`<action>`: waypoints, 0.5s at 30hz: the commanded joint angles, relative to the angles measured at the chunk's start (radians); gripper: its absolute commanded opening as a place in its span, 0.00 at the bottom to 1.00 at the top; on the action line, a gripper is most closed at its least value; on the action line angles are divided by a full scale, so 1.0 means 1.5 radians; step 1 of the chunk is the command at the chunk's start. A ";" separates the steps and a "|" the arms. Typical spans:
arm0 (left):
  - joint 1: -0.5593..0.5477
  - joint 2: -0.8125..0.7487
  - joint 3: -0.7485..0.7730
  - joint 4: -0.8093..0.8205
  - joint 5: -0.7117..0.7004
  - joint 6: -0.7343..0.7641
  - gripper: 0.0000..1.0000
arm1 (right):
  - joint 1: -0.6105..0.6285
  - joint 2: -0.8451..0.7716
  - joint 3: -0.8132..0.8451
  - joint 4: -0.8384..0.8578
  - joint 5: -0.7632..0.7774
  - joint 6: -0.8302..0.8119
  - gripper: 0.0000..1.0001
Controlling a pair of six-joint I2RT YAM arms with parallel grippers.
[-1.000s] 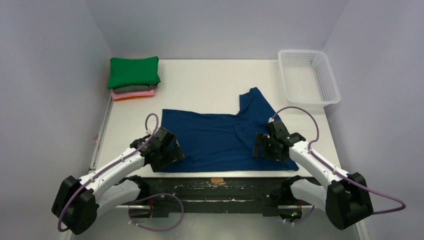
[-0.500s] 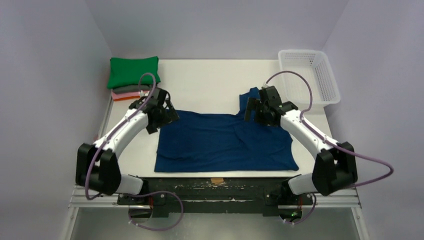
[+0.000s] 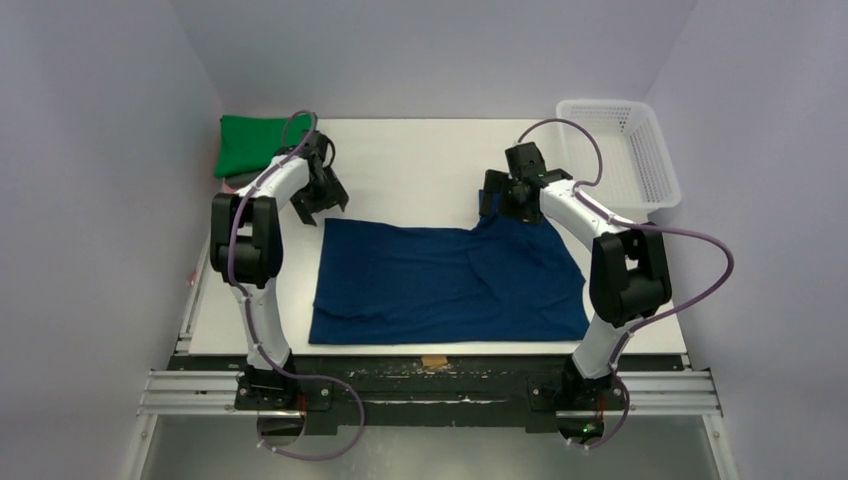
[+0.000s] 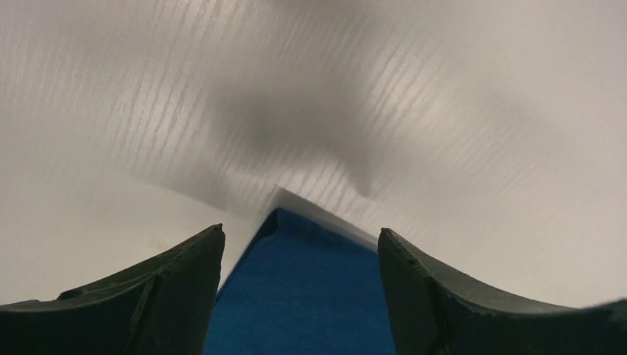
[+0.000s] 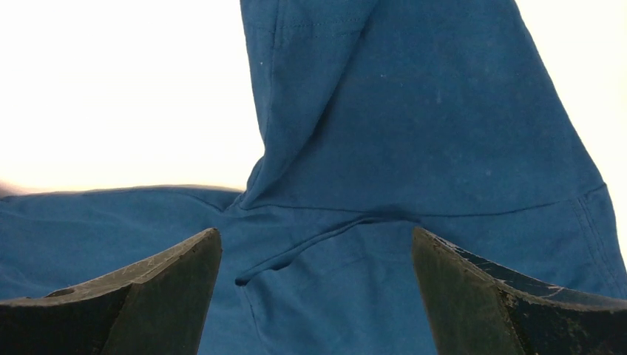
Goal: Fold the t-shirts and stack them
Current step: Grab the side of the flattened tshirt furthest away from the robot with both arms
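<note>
Folding is the step in hand, and by my reading it is only starting. At the far left of the white tabletop lies a folded green cloth t-shirt; whatever sits under it is mostly hidden by the left arm.

The left hand hovers low at the far left corner of the dark navy blue cloth t-shirt, which is spread flat mid-tabletop. In the left wrist view its fingers stand apart with that corner between them, not gripped.

The right hand is over the shirt's far right, where a sleeve juts toward the back. Its fingers are also apart, straddling the sleeve's root and holding nothing.

A white plastic mesh basket sits at far right, well apart from the cloth.

Next, I judge, both hands must drop and pinch the far edge. The cloth is limp, so they should lift evenly and carry that edge toward the near hem together, or the fold will skew.
</note>
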 commanded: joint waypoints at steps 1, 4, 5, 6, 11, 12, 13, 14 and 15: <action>0.015 0.031 0.056 -0.029 0.013 0.015 0.72 | -0.008 0.017 0.035 0.020 -0.033 -0.016 0.96; 0.016 0.039 0.070 -0.033 0.018 0.016 0.71 | -0.011 0.029 0.041 0.021 -0.031 -0.014 0.96; 0.015 0.044 0.080 -0.044 0.018 0.015 0.69 | -0.012 0.031 0.041 0.022 -0.033 -0.013 0.96; 0.015 0.049 0.087 -0.059 0.016 0.011 0.69 | -0.012 0.033 0.041 0.023 -0.037 -0.011 0.96; 0.015 0.054 0.096 -0.083 0.042 0.007 0.66 | -0.013 0.031 0.032 0.031 -0.047 -0.005 0.96; 0.015 0.054 0.096 -0.086 0.045 0.005 0.66 | -0.013 0.029 0.026 0.032 -0.049 -0.004 0.96; 0.015 0.054 0.099 -0.091 0.045 0.001 0.66 | -0.013 0.026 0.021 0.033 -0.051 -0.003 0.96; 0.015 0.054 0.098 -0.091 0.046 -0.001 0.66 | -0.014 0.022 0.017 0.036 -0.052 -0.002 0.96; 0.014 0.050 0.091 -0.081 0.050 0.001 0.66 | -0.014 0.017 0.011 0.039 -0.053 -0.005 0.95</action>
